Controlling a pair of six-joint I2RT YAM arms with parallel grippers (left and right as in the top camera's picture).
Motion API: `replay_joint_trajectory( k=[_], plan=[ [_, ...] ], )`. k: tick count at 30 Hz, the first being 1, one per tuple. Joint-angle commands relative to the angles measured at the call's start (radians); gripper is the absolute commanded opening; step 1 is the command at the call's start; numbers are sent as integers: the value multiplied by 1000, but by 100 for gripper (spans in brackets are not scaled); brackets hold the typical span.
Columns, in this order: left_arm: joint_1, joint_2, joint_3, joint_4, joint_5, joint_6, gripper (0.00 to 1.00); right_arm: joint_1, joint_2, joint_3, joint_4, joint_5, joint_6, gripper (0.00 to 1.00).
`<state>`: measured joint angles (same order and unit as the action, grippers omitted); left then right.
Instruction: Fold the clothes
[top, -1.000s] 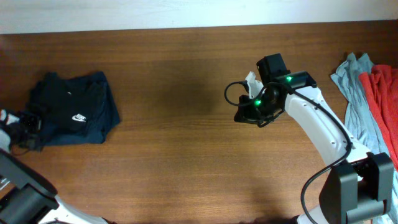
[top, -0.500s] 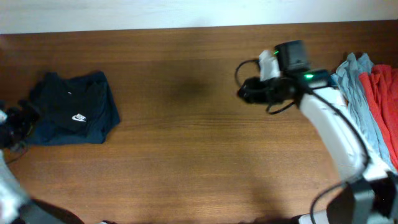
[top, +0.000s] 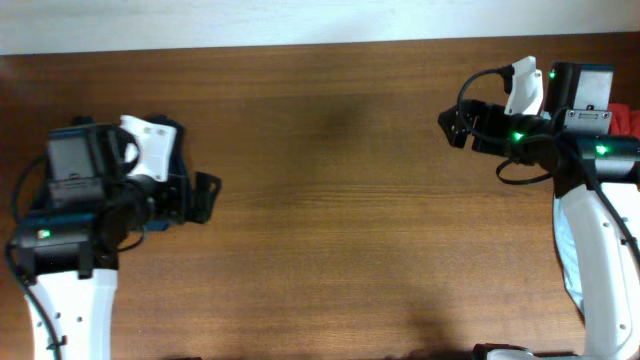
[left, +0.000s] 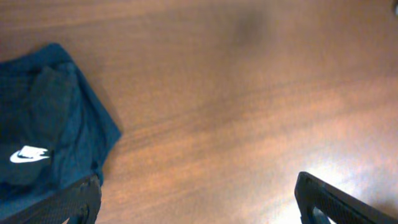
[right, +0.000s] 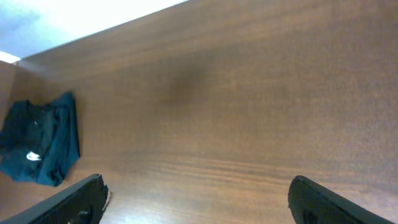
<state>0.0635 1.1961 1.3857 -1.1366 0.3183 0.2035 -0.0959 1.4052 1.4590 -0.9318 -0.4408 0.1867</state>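
Overhead view: left gripper (top: 207, 197) hovers above the left part of the brown wood-grain table (top: 320, 230), jaws spread wide, nothing between them, touching nothing. Left wrist view confirms this: both black fingers (left: 68, 202) stand far apart over bare wood. The folded T-shirt (left: 43, 137), dark soft cloth with a small white swoosh logo (left: 29, 154), lies flat on the table just beside the left finger. Right gripper (top: 452, 125) hangs over the right part of the table, jaws likewise wide and empty. A sliver of red cloth (top: 630, 120) shows at the right edge.
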Motion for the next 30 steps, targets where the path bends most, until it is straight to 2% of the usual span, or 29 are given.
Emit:
replay_joint_trajectory(
  k=[1,25,30],
  plan=[
    [-71,15,5,-37,-165,34,99,-3,-11,19,-26,8,-7,99],
    [-82,22,5,-54,-174,34,99,-3,-6,19,-26,8,-8,99],
    [-82,22,5,-54,-174,34,99,-2,-35,19,-21,106,-7,99]
  ],
)
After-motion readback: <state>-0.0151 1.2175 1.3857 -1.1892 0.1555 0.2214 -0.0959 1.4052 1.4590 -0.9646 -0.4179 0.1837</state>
